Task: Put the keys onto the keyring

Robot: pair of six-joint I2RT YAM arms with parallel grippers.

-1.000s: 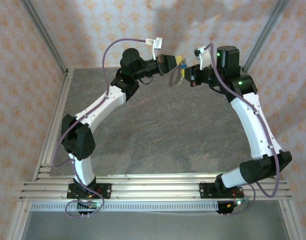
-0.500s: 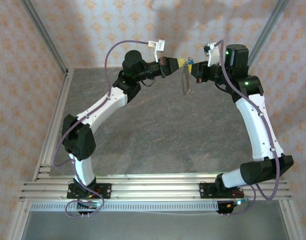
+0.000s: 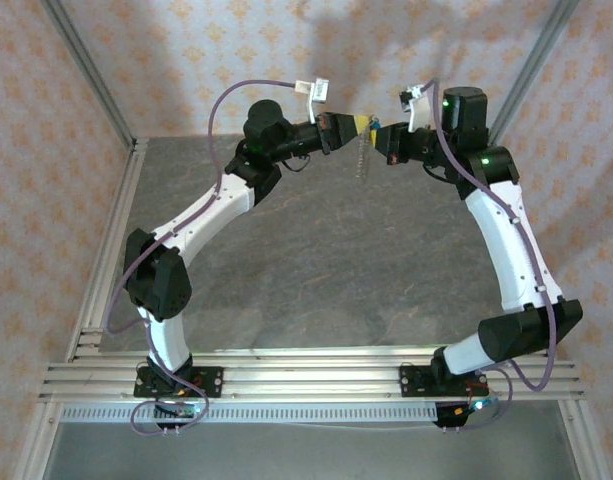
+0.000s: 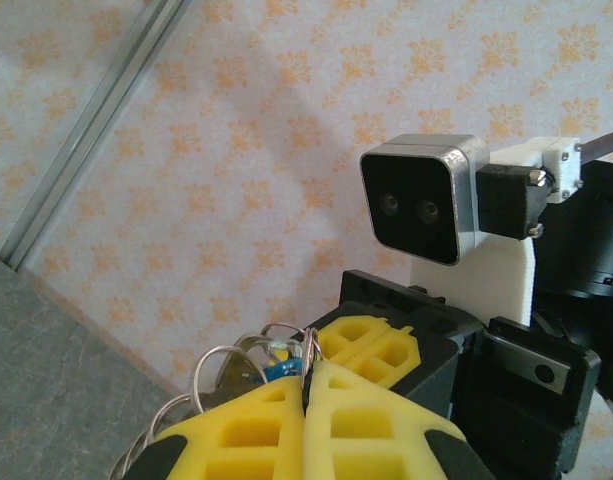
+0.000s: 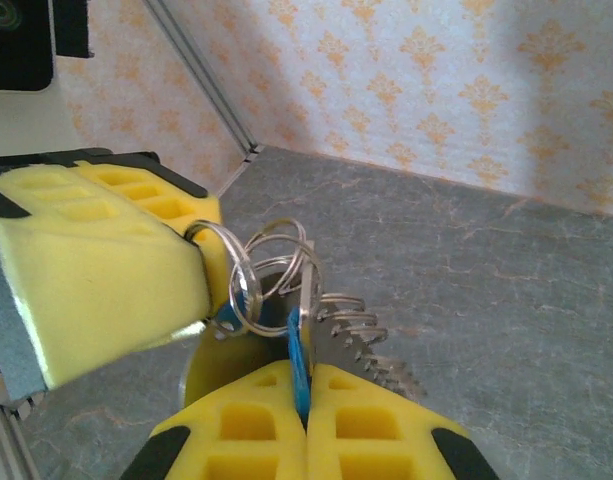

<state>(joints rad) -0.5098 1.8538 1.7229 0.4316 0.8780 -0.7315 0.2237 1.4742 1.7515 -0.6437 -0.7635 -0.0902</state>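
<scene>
Grippers meet tip to tip in the upper middle of the overhead frame, raised above the grey table [image 3: 316,280] and close to the patterned back wall [image 3: 186,50].

Left gripper [image 4: 307,372]: yellow foam fingers pressed flat together, no gap along the seam. A thin silvery wire of the keyring [image 5: 271,262] runs into that seam at the tips, so the jaws are clamped on the ring. From the right wrist view the same fingers sit at the left of the frame, with the ring's wire coils springing from their inner edge.

Right gripper [image 5: 305,378]: also fully closed, fingers touching along their length. The blue head of one of the keys [image 5: 358,328] is nipped edge-on between the tips; pale toothed blades fan out just behind it, toward the middle of the frame. Coils and blades overlap; whether any key is threaded onto the ring cannot be told.

Overhead, the ring hangs as a pale loop just below the two tips, off the table. The right arm's wrist camera [image 4: 423,200] sits in the upper right of the left wrist frame.
</scene>
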